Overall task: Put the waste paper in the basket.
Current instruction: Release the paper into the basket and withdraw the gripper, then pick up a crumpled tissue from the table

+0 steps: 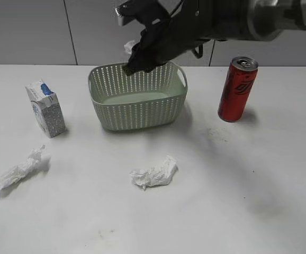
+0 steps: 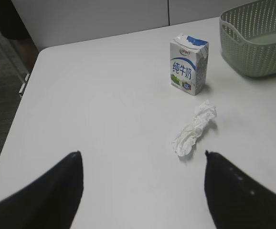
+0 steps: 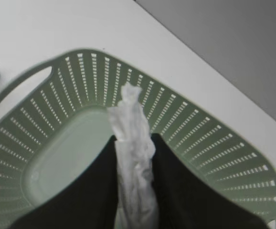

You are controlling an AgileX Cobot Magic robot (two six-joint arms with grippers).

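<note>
From the front, the right gripper (image 1: 134, 62) hangs over the basket (image 1: 137, 114), a scrap of white waste paper (image 1: 129, 46) peeking out behind it. Two more wads lie on the surface: one (image 1: 154, 174) in front of the basket, an elongated one (image 1: 19, 170) off to the left near the milk carton (image 1: 45, 108). A red can (image 1: 237, 89) stands to the right. The hold sits over the basket's opening, so a release here should drop the paper inside.

The left wrist view shows the left gripper (image 2: 143, 191) with jaws spread wide and empty, above the surface short of the elongated wad (image 2: 194, 129). The carton (image 2: 189, 67) stands just beyond it; a careless reach could knock it over.

The right wrist view shows the jaws pinched on a long strip of paper (image 3: 133, 157), the basket floor (image 3: 66, 162) below. The strip is light and could cling to a finger when the jaws part.
</note>
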